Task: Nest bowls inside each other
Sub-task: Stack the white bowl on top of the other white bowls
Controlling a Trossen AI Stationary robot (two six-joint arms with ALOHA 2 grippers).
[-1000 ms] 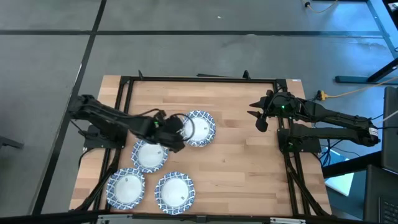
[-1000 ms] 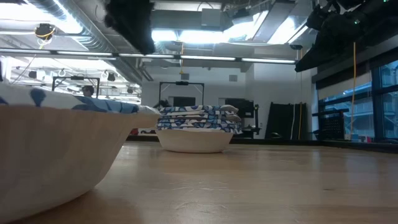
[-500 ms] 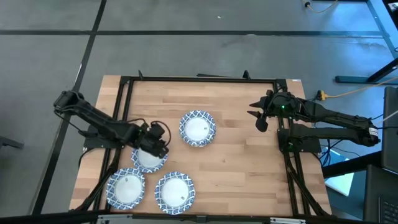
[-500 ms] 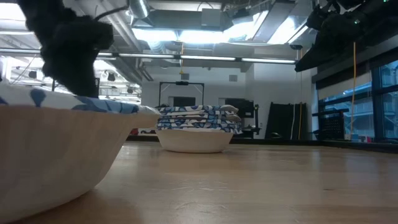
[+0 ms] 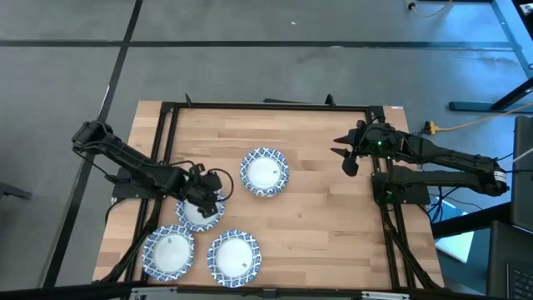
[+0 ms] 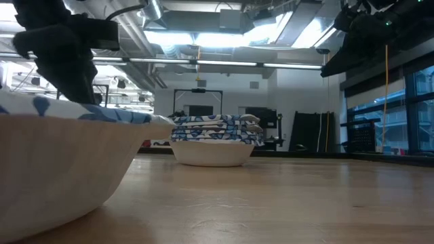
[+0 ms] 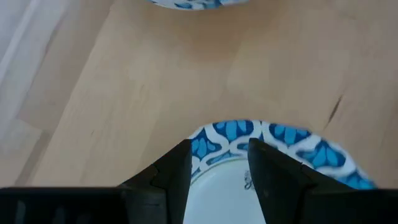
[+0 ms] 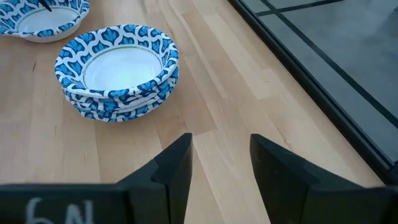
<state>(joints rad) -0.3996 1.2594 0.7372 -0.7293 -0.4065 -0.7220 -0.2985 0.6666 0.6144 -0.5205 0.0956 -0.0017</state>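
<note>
A nested stack of several blue-and-white bowls (image 5: 265,172) (image 6: 215,145) (image 8: 117,71) rests on its base near the table's middle. Three single bowls rest toward the near left: one (image 5: 200,210) (image 7: 261,168) under my left gripper, and two (image 5: 169,252) (image 5: 233,257) by the near edge. My left gripper (image 5: 205,197) (image 7: 221,163) (image 6: 61,57) is open and points down over the first single bowl's patterned rim. My right gripper (image 5: 349,158) (image 8: 221,155) hangs open above bare wood at the table's right side, apart from every bowl. My left gripper stands open from above over the rim band (image 7: 231,138) of the single bowl. Both fingers are above that stretch of rim. I cannot tell whether either finger touches it. The bowl sits flat on the table.
A black frame (image 5: 266,107) runs along the table's far edge and both sides. Bare wood (image 5: 325,225) lies between the stack and the right arm. In the low view a near bowl (image 6: 54,163) fills the left foreground. Another bowl's rim (image 7: 196,3) shows in the left wrist view.
My left gripper has drawn away from the stack, moving toward the table's near left. It has come down over the single bowl there. The stack and the other bowls have stayed where they were.
</note>
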